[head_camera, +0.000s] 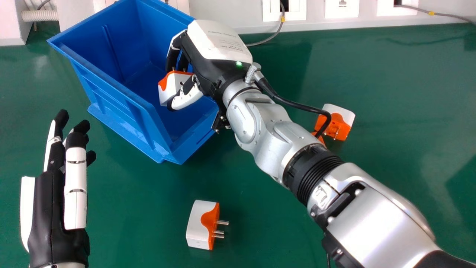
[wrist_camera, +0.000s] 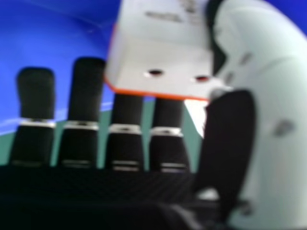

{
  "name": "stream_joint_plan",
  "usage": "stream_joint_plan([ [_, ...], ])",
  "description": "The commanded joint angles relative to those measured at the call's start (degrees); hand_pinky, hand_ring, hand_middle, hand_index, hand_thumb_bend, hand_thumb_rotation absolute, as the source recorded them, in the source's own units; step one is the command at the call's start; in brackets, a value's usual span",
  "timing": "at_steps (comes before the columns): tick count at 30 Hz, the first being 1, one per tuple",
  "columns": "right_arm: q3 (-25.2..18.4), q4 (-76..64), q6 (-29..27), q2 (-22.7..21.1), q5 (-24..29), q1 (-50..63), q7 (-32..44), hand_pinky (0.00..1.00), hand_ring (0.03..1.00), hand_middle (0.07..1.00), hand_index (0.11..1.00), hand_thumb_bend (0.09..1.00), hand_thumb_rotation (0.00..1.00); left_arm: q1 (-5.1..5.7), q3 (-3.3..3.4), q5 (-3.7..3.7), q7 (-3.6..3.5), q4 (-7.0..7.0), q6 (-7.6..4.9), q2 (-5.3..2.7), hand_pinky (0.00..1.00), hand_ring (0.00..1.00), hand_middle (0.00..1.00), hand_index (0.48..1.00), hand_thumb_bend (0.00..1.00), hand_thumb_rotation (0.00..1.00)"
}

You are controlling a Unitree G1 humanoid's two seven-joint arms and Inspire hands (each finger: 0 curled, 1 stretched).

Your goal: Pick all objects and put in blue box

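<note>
The R hand (head_camera: 223, 42) has a white & orange plug (head_camera: 170, 89) over the open part of the blue box (head_camera: 124, 95); can't tell how far down in the box it is. Its thumb (wrist_camera: 276, 124) is on one side of the plug & its fingers (wrist_camera: 36, 96) are on the other, bent, so the plug is pinched btwn them. In the R hand view, the fingers close to the thumb go behind the plug, & the ones farther off are next to it, not on it. A flat white side w/ small holes faces that cam. The L hand (head_camera: 52, 208) is by the box, over the green table (head_camera: 141, 208), w/ its fingers pretty much straight & no plug in them. A loose plug (head_camera: 197, 225) lies on the table w/ its pins out to the R, & more orange & white plugs (head_camera: 344, 117) lie past the R arm, part hid by it & its black wire (head_camera: 297, 106).
</note>
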Motion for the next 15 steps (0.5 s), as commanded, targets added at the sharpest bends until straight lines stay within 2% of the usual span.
stream_joint_plan([
  [1, -0.11, -1.13, -0.7, 1.37, 0.25, -3.11, -1.18, 0.38, 0.513, 0.606, 0.517, 0.495, 0.02, 0.04, -0.14, 0.39, 0.34, -1.7, -0.09, -0.11, 0.87, 0.91, 0.9, 0.953, 0.47, 1.0],
  [4, 0.24, -1.28, -0.37, 1.3, -0.07, -3.06, -1.25, 0.38, 0.513, 0.606, 0.517, 0.495, 0.02, 0.23, -0.27, 0.22, 0.19, -1.98, 0.06, -0.04, 0.87, 0.91, 0.9, 0.953, 0.47, 1.0],
  [5, 0.32, -1.34, -0.31, 1.3, -0.15, -3.03, -1.37, 0.44, 0.579, 0.658, 0.513, 0.498, 0.04, 0.28, -0.23, 0.07, 0.08, -2.0, 0.06, 0.06, 0.86, 0.91, 0.9, 0.95, 0.46, 1.0],
  [6, 0.39, -1.37, -0.24, 1.32, -0.18, -3.02, -1.48, 0.44, 0.579, 0.658, 0.513, 0.498, 0.04, 0.31, -0.2, -0.02, 0.02, -2.08, 0.11, 0.13, 0.86, 0.91, 0.9, 0.95, 0.46, 1.0],
  [7, 0.44, -1.38, -0.17, 1.36, -0.18, -3.02, -1.6, 0.49, 0.631, 0.698, 0.509, 0.501, 0.06, 0.3, -0.15, -0.07, -0.04, -2.02, 0.07, 0.2, 0.86, 0.91, 0.9, 0.949, 0.45, 1.0],
  [8, 0.53, -1.36, -0.07, 1.41, -0.23, -3.05, -1.76, 0.49, 0.631, 0.698, 0.509, 0.501, 0.06, 0.32, -0.14, -0.09, -0.11, -1.98, 0.01, 0.24, 0.86, 0.91, 0.9, 0.949, 0.45, 1.0],
  [10, 0.73, -1.29, 0.13, 1.49, -0.38, -3.15, -2.0, 0.56, 0.704, 0.757, 0.503, 0.505, 0.09, 0.38, -0.14, -0.1, -0.21, -1.95, -0.07, 0.26, 0.85, 0.91, 0.9, 0.949, 0.44, 1.0],
  [15, 1.28, -0.91, 0.43, 1.54, -0.97, -3.59, -2.64, 0.61, 0.76, 0.807, 0.499, 0.509, 0.11, 0.32, -0.04, 0.01, -0.23, -1.93, -0.31, 0.19, 0.85, 0.91, 0.9, 0.948, 0.44, 1.0],
])
